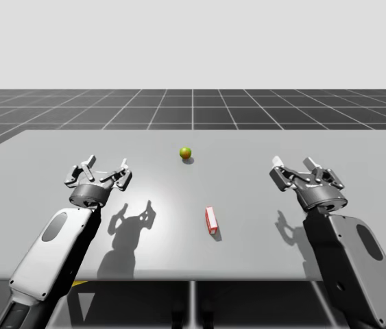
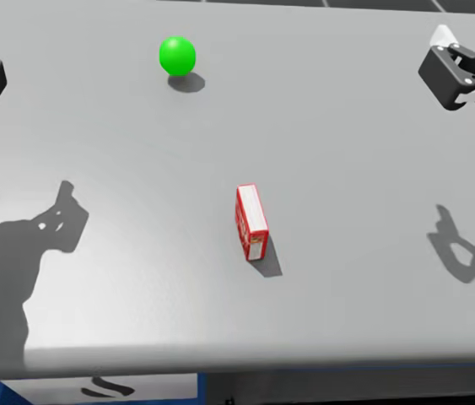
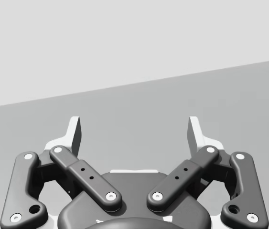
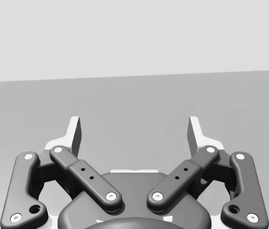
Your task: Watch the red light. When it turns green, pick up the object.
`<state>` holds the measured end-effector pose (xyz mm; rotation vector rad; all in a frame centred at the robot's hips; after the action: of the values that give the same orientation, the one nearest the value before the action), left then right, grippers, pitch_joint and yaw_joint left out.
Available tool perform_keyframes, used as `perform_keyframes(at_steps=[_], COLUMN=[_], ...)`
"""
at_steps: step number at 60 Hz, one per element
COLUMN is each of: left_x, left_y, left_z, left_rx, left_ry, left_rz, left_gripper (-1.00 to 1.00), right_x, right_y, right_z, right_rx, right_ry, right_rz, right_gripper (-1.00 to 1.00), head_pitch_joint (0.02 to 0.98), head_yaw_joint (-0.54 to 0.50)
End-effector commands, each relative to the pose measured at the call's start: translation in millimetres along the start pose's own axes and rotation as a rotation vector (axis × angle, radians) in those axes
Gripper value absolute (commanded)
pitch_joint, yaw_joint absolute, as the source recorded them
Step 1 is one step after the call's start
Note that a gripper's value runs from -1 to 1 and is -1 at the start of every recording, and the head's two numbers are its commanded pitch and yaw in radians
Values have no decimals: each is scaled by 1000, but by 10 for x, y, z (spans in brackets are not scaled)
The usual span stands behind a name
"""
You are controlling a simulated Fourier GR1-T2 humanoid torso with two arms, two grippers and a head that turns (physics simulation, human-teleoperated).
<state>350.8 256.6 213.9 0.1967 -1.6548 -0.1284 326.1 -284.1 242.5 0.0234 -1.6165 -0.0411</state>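
The table [image 1: 247, 157] looked like a smooth, matt grey slab, with a soft sheen near its middle. The ball [image 2: 176, 55] was smooth and green, with a slight gloss like plastic. The box [image 2: 250, 221] looked like printed red and white card, faintly shiny. My left gripper [image 1: 107, 164] and my right gripper [image 1: 294, 164] had dark matt links, plastic or coated metal, I could not tell which, with bright metal-like rivets and white pads [image 3: 74, 131]. The left arm's shell [image 1: 49, 253] and the right arm's shell [image 1: 360, 264] were smooth grey, like moulded plastic.
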Motion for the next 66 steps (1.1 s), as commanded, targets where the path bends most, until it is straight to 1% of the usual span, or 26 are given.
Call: perform_keyframes(at_steps=[1,2,4,7,8,12,13,14,16,17,21,24,30,31,32,34,37,38,40,43,48,51,53,62,65,66], left_x=[4,7,7,6,6,5,5,5,5,3,2,2,1,0,-1,-2,-3,-4,-4,-7,-12,-14,-16,-23,-25,-25], left_y=[-1,0,4,11,11,9,8,6,3,4,2,4,6,5,4,3,1,0,-1,-2,-4,-4,-5,-9,-9,-9], left_z=[0,2,3,1,2,3,3,4,5,1,0,-2,-3,-4,-4,-5,-5,-6,-6,-6,-8,-8,-8,-12,-14,-14], left_rx=[-1,0,0,2,2,3,3,2,1,0,-1,0,2,2,2,2,1,1,1,1,2,2,2,1,2,2], left_ry=[1,0,0,1,1,3,3,3,3,3,3,3,3,3,3,4,4,4,4,5,7,7,7,8,7,7], left_rz=[2,2,3,5,6,7,8,8,8,7,8,8,10,9,9,9,8,8,8,7,6,6,5,2,1,0], left_gripper=[-1000,-1000,-1000,-1000,-1000,-1000,-1000,-1000,-1000,-1000,-1000,-1000,-1000,-1000,-1000,-1000,-1000,-1000,-1000,-1000,-1000,-1000,-1000,-1000,-1000,-1000], right_x=[-9,3,12,39,40,58,61,58,61,61,45,3,-86,-137,-150,-166,-223,-230,-255,-294,-361,-397,-456,-567,-587,-595], right_y=[14,13,2,-29,-34,-19,-14,-4,32,63,147,234,345,397,422,433,517,524,561,634,757,817,912,1110,1158,1180], right_z=[0,13,24,64,78,191,218,236,303,355,484,606,770,837,865,905,1019,1041,1104,1200,1319,1367,1442,1585,1614,1623], right_rx=[4,-4,-10,-1,3,15,22,20,20,24,57,80,114,122,111,134,138,146,161,184,225,244,273,299,302,306], right_ry=[7,4,3,12,13,27,28,35,50,54,55,55,59,55,48,66,81,90,100,113,131,143,170,235,252,263], right_rz=[2,13,17,-25,-28,-10,3,2,16,33,44,76,86,57,55,76,21,34,35,21,17,6,-1,-31,-31,-39], right_gripper=[-1000,-1000,-1000,-1000,-1000,-1000,-1000,-1000,-1000,-1000,-1000,-1000,-1000,-1000,-1000,-1000,-1000,-1000,-1000,-1000,-1000,-1000,-1000,-1000,-1000,-1000], head_pitch_joint=[896,894,893,891,890,889,889,889,888,888,887,887,888,888,888,887,887,887,887,886,886,885,886,888,888,889], head_yaw_joint=[-90,-89,-88,-85,-84,-80,-79,-79,-79,-80,-83,-88,-93,-94,-95,-95,-96,-96,-96,-95,-96,-96,-97,-98,-98,-97])
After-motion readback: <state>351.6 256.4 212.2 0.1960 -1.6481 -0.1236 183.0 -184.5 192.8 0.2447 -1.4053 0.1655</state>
